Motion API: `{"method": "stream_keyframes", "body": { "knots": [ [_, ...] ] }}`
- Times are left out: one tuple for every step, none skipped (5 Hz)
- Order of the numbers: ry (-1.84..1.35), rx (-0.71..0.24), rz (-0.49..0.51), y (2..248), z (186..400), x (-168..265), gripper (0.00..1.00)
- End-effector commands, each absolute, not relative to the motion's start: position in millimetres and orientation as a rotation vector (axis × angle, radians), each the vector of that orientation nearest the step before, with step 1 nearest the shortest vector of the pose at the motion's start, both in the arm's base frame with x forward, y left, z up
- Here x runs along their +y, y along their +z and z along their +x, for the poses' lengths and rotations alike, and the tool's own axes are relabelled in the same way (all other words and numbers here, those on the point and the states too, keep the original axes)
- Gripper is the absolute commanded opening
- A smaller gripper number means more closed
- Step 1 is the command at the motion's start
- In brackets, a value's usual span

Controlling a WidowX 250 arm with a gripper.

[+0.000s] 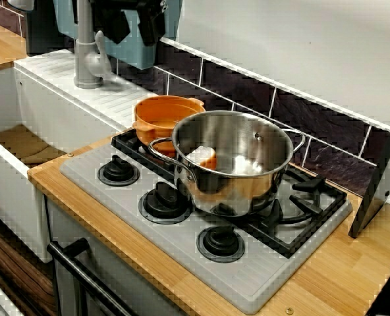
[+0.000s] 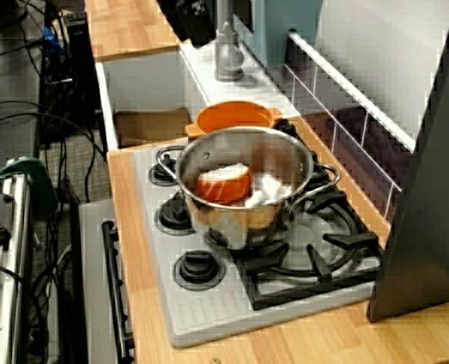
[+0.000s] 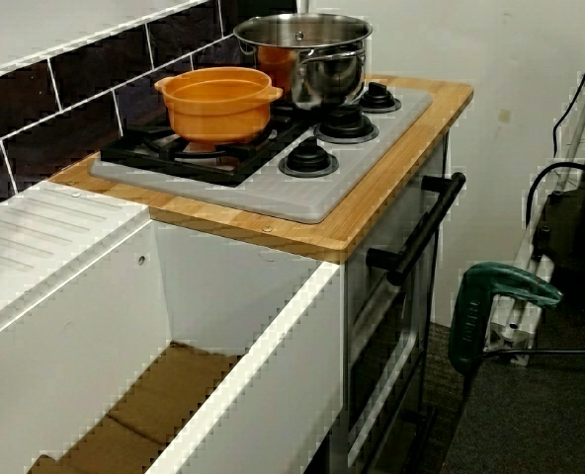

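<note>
My gripper [image 1: 132,29] hangs at the top of the front view, above the white drainboard beside the grey faucet [image 1: 86,59], well left of and above the pots. Its two black fingers stand apart with nothing between them. The view along the counter shows only a black part of it [image 2: 190,21]. A steel pot [image 1: 215,191] sits on the black burner grate [image 1: 300,217]. Inside lies an orange and white piece [image 2: 223,182]. An orange pot [image 1: 152,128] stands just behind it, touching or nearly so.
Three black knobs [image 1: 162,201] line the grey stove front. A white sink [image 3: 273,355] with cardboard at its bottom lies left of the stove. A dark slanted panel [image 1: 379,184] leans at the right. A green clamp [image 3: 490,306] sits beside the oven door.
</note>
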State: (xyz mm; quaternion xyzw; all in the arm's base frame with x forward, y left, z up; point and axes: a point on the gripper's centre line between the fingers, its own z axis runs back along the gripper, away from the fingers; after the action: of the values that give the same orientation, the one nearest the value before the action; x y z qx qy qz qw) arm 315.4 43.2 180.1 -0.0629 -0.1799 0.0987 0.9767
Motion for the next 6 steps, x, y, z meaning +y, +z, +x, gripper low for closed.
{"method": "stream_keyframes", "body": {
  "knots": [
    [0.179, -0.392, -0.089, 157, 316, 47, 1.00],
    [0.180, -0.376, -0.075, 144, 320, 45, 1.00],
    [0.178, -0.361, -0.064, 128, 323, 43, 1.00],
    [0.174, -0.338, -0.037, 108, 326, 45, 1.00],
    [0.185, -0.321, -0.021, 99, 329, 48, 1.00],
    [0.192, -0.305, -0.014, 93, 330, 48, 1.00]
  ]
}}
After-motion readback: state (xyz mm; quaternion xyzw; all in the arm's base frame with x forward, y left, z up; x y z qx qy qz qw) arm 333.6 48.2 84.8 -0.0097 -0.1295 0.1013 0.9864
